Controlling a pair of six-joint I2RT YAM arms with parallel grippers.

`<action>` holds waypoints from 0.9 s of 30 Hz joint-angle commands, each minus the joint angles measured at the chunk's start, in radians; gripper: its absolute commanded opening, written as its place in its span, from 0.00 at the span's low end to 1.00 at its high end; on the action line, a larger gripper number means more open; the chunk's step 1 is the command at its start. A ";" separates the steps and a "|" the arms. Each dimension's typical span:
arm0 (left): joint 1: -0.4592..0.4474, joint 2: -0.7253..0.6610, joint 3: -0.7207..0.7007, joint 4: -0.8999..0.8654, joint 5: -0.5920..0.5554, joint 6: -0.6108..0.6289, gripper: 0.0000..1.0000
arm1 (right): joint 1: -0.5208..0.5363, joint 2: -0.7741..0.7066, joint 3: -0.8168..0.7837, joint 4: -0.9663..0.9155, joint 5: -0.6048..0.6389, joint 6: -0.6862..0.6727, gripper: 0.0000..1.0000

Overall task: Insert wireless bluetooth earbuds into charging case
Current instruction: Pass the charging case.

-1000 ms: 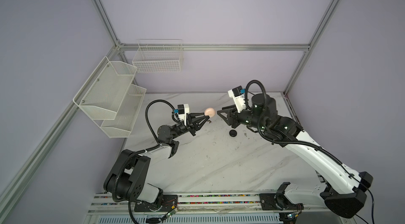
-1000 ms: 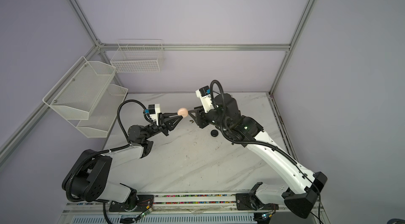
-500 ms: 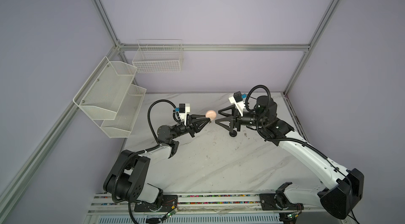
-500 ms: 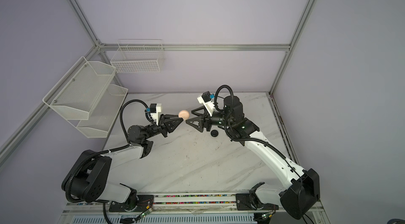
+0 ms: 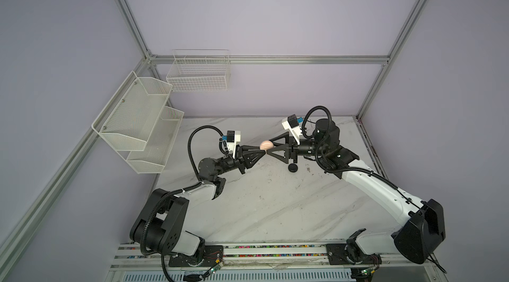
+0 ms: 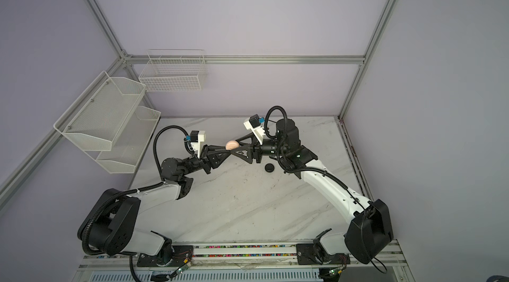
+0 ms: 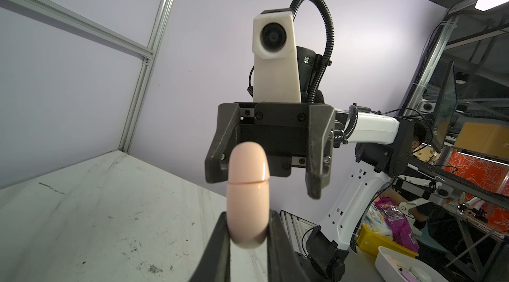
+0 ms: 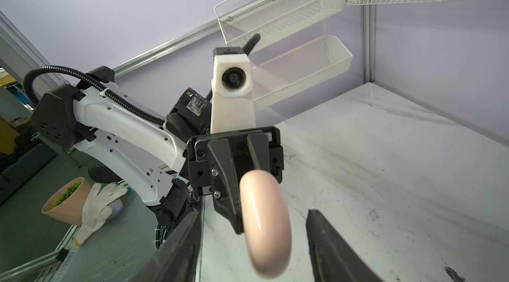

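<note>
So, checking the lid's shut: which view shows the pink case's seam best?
Left wrist view: the pink charging case, clamped in the left pincer, sits close, its seam a thin line. In the right wrist view the case shows only smooth rim; in both top views, a small blob.

Robot lab cell
Aluminium frame [image 5: 275, 59] and lilac panels [image 5: 261, 18] box a marble table [image 5: 275, 206]; arms [image 5: 371, 187] on a rail [image 5: 264, 251], wire racks [image 5: 137, 118] on the wall, monitor [image 7: 444, 107] outside
</note>
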 commanded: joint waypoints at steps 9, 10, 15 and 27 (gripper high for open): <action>-0.006 -0.028 0.063 0.066 0.000 -0.009 0.00 | 0.001 0.029 0.041 0.027 -0.053 -0.010 0.48; -0.006 -0.028 0.064 0.067 0.000 -0.009 0.00 | 0.001 0.029 0.039 0.028 -0.055 -0.008 0.47; -0.006 -0.024 0.066 0.066 -0.005 -0.012 0.00 | 0.002 0.032 0.034 0.035 -0.064 0.000 0.41; -0.005 -0.003 0.072 0.066 -0.007 -0.012 0.14 | 0.001 0.034 0.034 0.024 -0.059 0.002 0.24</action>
